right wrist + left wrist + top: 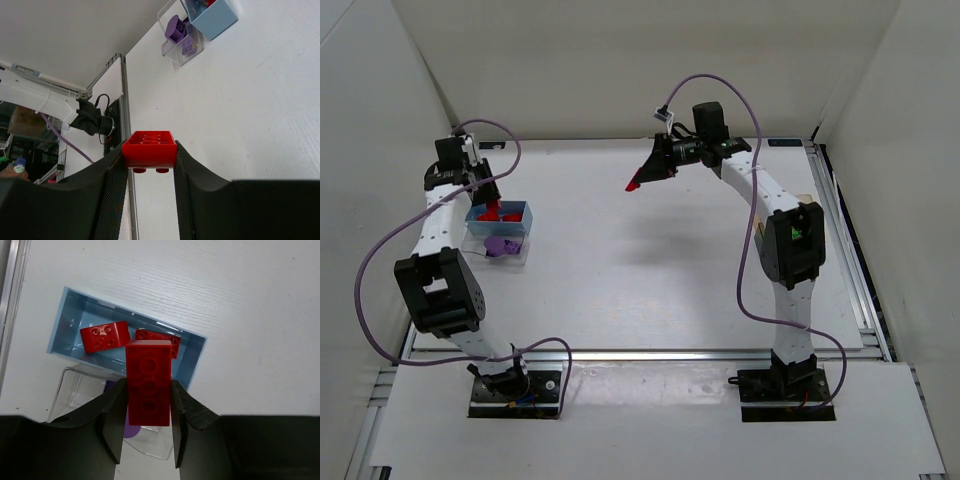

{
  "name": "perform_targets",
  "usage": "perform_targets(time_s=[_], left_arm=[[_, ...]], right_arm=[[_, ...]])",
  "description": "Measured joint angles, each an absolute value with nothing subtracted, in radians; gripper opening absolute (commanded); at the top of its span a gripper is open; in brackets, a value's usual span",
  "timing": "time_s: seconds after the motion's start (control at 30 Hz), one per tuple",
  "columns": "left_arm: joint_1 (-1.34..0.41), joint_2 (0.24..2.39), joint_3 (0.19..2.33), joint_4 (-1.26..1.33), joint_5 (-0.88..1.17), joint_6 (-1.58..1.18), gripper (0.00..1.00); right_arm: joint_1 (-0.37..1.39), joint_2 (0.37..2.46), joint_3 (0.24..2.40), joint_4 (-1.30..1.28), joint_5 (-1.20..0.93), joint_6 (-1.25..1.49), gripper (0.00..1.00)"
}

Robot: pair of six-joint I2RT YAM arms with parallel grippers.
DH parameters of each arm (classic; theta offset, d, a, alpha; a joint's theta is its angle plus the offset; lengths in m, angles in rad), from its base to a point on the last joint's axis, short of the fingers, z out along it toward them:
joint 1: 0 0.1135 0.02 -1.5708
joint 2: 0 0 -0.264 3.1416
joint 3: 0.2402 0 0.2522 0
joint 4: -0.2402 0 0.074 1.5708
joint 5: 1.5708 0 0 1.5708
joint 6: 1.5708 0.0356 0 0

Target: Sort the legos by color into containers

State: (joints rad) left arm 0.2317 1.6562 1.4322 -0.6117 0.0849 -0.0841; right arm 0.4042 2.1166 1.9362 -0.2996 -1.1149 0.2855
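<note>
My left gripper is shut on a long red lego and holds it above the blue container, which holds two red legos. A clear container next to it holds purple legos. In the top view my left gripper is over the blue container at the far left. My right gripper is shut on a red lego, raised over the table's far middle. The right wrist view shows that lego between the fingers. The tan container shows partly behind my right arm in the top view; the dark-clear container is out of view.
The clear container with purple legos touches the blue one's near side. Both containers show far off in the right wrist view. White walls enclose the table on the left, far and right sides.
</note>
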Motion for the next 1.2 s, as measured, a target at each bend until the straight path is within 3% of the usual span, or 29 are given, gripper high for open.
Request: perform_targets(time_s=[0.83,1.13,1.17,1.2], left_arm=[[0.232,1.843,1.546,-0.719,-0.097,-0.570,0.10],[0.232,1.892,1.564,-0.728,-0.121,-0.604,0.37],[0.232,1.893,1.564,-0.730,-0.121,-0.604,0.41],[0.232,1.893,1.564,-0.732,-0.121,-0.604,0.52]], right_arm=[[0.410,2.117,1.949,-0.300,-1.113,0.286,0.00],[0.410,2.118,1.949,-0.300,-1.113,0.286,0.00],[0.410,2.118,1.949,-0.300,-1.113,0.286,0.00],[0.410,2.118,1.949,-0.300,-1.113,0.286,0.00]])
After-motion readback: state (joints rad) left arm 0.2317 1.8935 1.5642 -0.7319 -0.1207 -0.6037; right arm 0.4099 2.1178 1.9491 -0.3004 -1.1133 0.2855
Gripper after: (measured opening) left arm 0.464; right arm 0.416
